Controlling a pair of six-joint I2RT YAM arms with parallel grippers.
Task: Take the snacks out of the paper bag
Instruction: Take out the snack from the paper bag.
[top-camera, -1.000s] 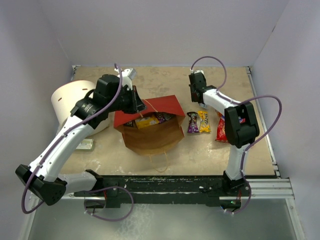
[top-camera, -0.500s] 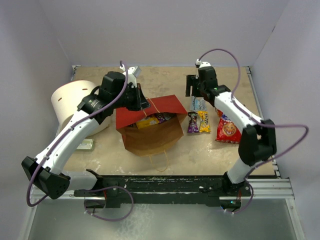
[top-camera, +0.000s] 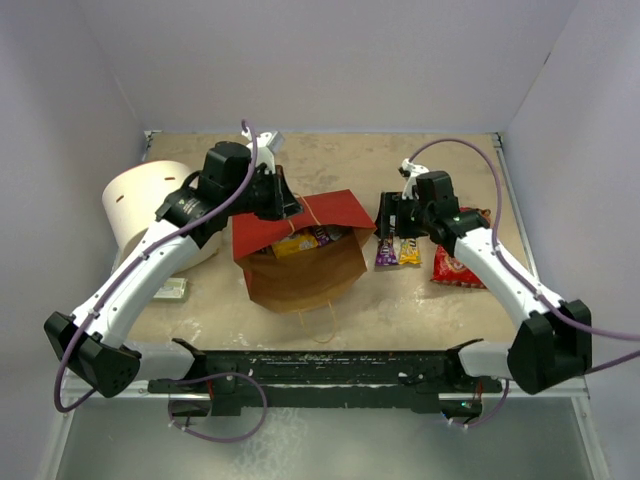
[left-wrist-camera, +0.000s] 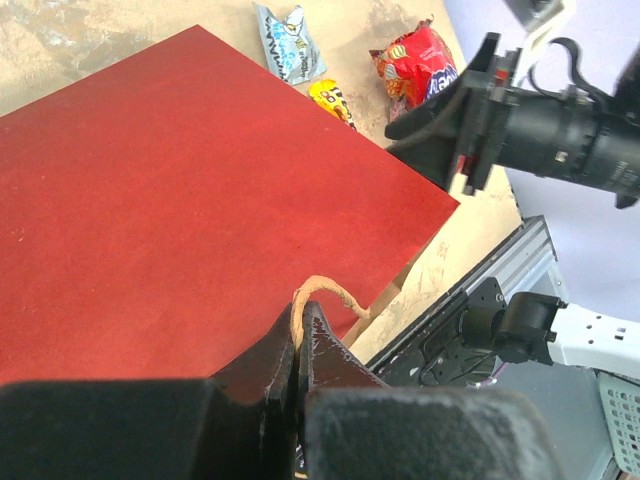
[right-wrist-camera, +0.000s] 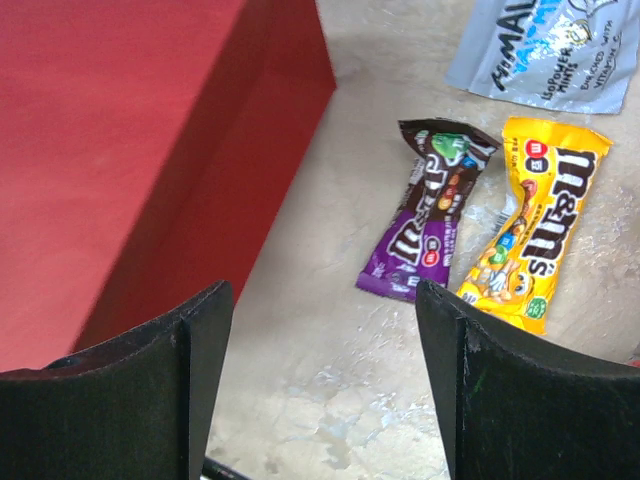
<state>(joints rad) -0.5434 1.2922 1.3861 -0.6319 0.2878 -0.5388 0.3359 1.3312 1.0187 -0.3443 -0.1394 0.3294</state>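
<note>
Worktop (top-camera: 400, 300) gains a light-blue packet (right-wrist-camera: 545, 45)

Our right jaws now gape empty over the freed snacks (right-wrist-camera: 425, 215) beside the paper bag (top-camera: 300, 270); our left jaws stay clamped on its string handle (left-wrist-camera: 320, 290). We judge more remain inside.

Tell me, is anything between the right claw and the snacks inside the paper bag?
Yes. The right claw, open, hangs outside the paper bag at its right side, so the bag's red wall stands between it and the snacks inside. Nothing visible covers the bag's open mouth.
</note>
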